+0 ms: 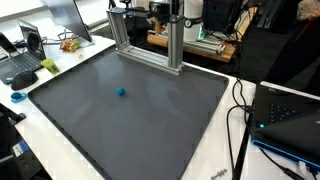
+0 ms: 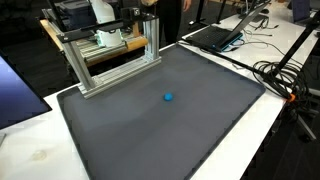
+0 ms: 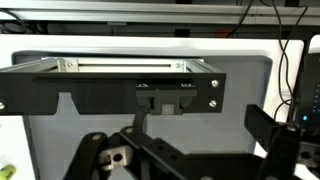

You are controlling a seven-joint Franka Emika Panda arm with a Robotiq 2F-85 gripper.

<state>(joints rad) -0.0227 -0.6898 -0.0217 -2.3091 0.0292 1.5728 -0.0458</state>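
Black gripper (image 3: 185, 150) stands wide open in the wrist view, holding and touching nothing, and faces the metal frame (image 3: 110, 66). In an exterior view the small blue ball (image 1: 120, 91) lies on the grey mat (image 1: 160, 125) covering the tabletop, well apart from the frame.

Matt, soft-looking blue ball (image 2: 168, 97); smooth, dull dark-grey mat (image 2: 150, 130); white, faintly glossy bench (image 2: 33, 142); bare aluminium frame (image 2: 152, 40) of satin-finished extruded metal.

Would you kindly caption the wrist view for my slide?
Open gripper facing an aluminium frame on a grey mat.
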